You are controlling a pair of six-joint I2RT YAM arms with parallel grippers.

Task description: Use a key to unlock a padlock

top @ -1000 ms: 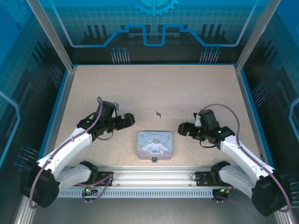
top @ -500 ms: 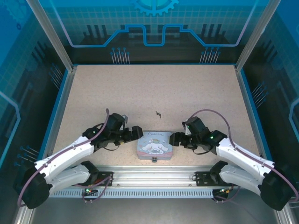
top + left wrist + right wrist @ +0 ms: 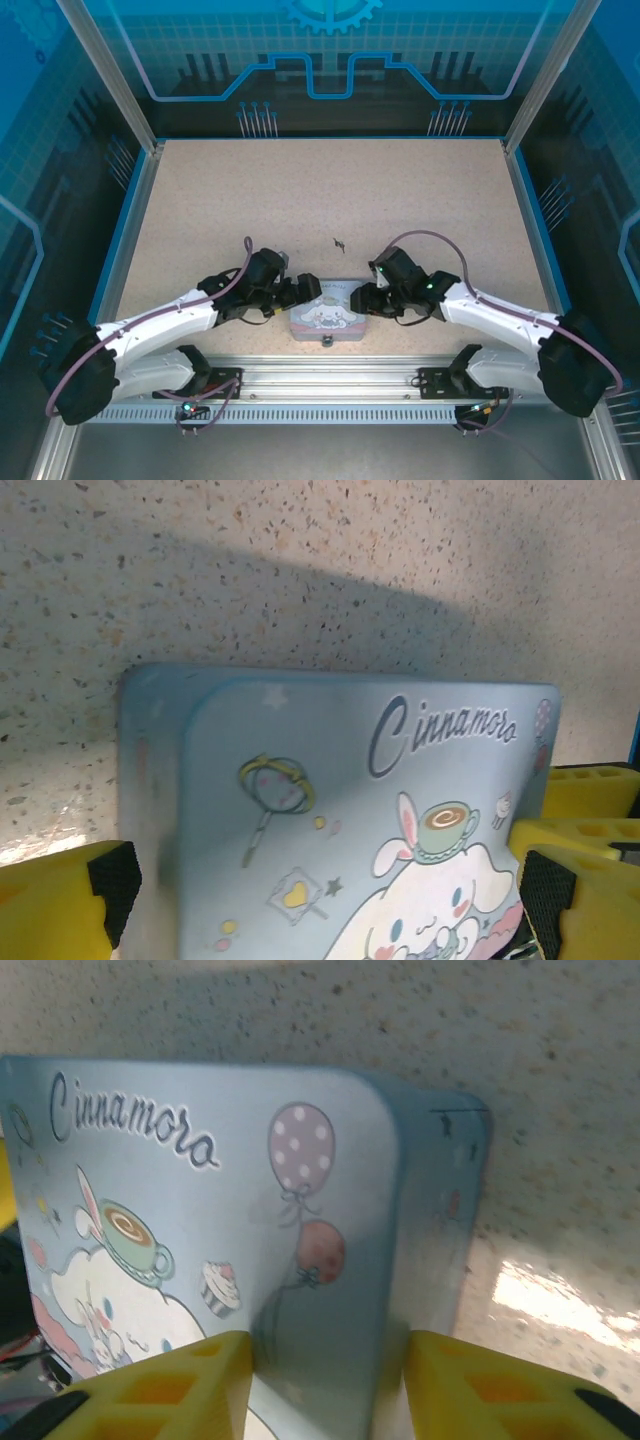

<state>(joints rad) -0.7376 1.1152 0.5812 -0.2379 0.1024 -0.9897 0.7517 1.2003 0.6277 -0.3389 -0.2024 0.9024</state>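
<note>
Lower centre, a pale blue cartoon-printed tin box (image 3: 325, 318) sits on the speckled table (image 3: 300, 190). The left tool (image 3: 308, 292) gapes wide astride its left edge; the right tool (image 3: 361, 298) pinches its right edge.

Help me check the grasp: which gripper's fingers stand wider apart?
The left gripper: its fingers gape wide astride the tin's left edge; the right gripper brackets the right edge more narrowly.

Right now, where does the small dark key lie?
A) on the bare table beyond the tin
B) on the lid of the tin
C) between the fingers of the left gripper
A: the key lies alone on the table, on the far side of the tin, touching nothing else.
</note>
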